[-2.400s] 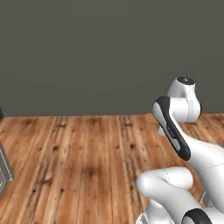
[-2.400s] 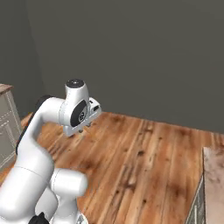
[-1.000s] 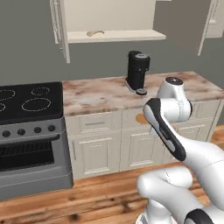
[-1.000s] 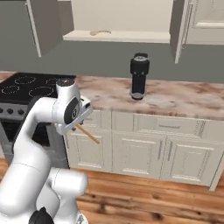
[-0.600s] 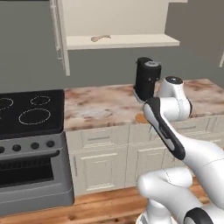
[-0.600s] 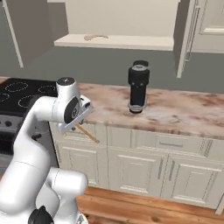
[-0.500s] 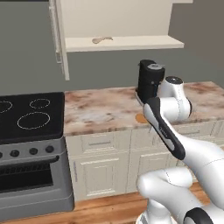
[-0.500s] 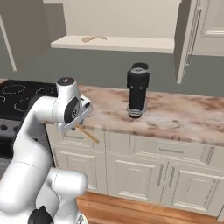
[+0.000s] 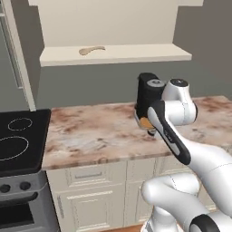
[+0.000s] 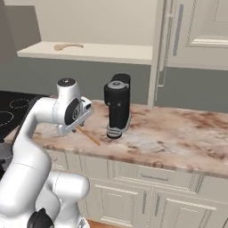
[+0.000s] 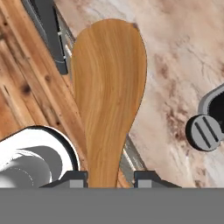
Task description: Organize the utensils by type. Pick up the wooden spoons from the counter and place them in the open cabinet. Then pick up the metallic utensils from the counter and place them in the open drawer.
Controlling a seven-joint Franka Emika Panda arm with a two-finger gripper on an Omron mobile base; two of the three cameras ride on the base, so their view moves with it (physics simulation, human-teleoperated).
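Pincer (image 11: 110,177) closed on darker wooden spoon (image 11: 109,96), handle clamped between the two finger tips at the bottom of the hand view, oval bowl reaching up toward the top centre of that frame. Same spoon seen in the right base view as a thin brown stick (image 10: 88,135) slanting down and right from the hand, left of centre, over the marbled table (image 10: 178,133).

Whole scene shifted compared with the earlier frames: bare wooden floor and grey wall a moment ago, now cabinets, table and coffee machine (image 10: 118,107) close ahead and larger. Camera movement, then, not movement of things; base driven up to the wall units with the spoon carried along. Judged from this: first wooden spoon already resting on the open cabinet shelf (image 9: 113,54), pale tan spoon (image 9: 92,50) lying at upper left of the left base view; second one on its way, lift to shelf height likely next.

Left base view: arm hides the hand, only a small orange patch (image 9: 146,123) peeking beside the coffee machine (image 9: 146,95), plus the stove (image 9: 18,140) at lower left. Right base view: hand, spoon handle and open cabinet door (image 10: 171,42) at upper right plainly visible. Hand view alone shows the grip itself.
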